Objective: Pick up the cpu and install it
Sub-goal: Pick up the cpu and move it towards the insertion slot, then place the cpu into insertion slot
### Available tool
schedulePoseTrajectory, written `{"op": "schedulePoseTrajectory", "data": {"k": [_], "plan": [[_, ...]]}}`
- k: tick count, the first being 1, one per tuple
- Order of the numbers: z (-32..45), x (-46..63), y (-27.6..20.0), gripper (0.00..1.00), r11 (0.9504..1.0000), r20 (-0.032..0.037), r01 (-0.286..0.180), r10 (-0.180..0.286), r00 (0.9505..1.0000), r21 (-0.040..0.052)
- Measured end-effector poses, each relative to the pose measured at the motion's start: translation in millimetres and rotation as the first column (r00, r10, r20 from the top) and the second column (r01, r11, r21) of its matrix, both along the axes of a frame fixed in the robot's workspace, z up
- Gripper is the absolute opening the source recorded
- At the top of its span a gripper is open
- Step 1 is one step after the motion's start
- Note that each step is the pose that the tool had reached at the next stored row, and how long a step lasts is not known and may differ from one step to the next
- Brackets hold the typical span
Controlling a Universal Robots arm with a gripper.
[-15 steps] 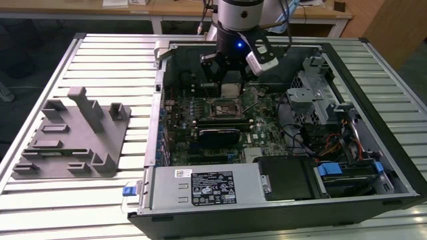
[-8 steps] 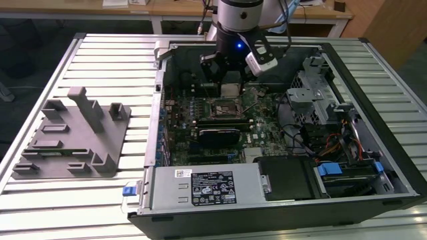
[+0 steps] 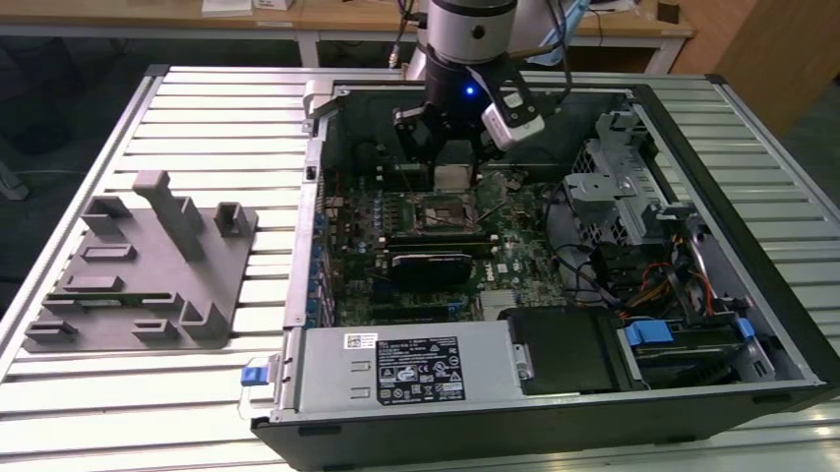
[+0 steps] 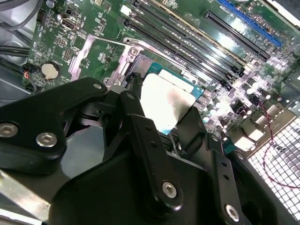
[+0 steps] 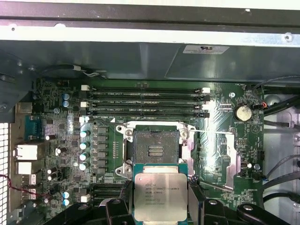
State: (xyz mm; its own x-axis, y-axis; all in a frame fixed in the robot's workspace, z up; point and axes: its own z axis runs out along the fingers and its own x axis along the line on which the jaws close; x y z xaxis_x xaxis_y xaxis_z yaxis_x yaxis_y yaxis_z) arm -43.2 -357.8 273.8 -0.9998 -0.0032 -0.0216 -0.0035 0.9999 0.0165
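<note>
Plainly, the gripper (image 5: 160, 199) is closed narrow on the cpu (image 4: 165, 102), with its black fingers (image 5: 194, 199) pressing two opposite edges of the chip. The silvery top is bare between them. The chip hangs level above the motherboard (image 5: 61, 136), just beside the socket (image 5: 155, 149) and not seated in it. The socket's contact field lies uncovered, and its metal load plate (image 5: 228, 157) is swung aside. This leaves open room straight over the square frame. Four memory slots (image 5: 145, 101) run along one side of the socket, and a row of capacitors (image 5: 83, 150) stands along another.

In the exterior view the arm (image 3: 470, 29) reaches down into the open computer case (image 3: 315, 147), close to its far wall. A drive cage (image 3: 617, 182) and loose cables crowd the exterior view's right, while the power supply (image 3: 407, 364) fills the near edge. The case lies on a slatted table (image 3: 210, 108), and a grey fixture (image 3: 145, 265) sits well apart on the exterior view's left.
</note>
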Motion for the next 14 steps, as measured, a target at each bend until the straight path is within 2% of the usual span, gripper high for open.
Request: {"op": "schedulePoseTrajectory", "data": {"k": [14], "plan": [[-3.2,-0.7,2.9,0.55,1.0,0.0,0.0,0.0,1.0,0.005]]}}
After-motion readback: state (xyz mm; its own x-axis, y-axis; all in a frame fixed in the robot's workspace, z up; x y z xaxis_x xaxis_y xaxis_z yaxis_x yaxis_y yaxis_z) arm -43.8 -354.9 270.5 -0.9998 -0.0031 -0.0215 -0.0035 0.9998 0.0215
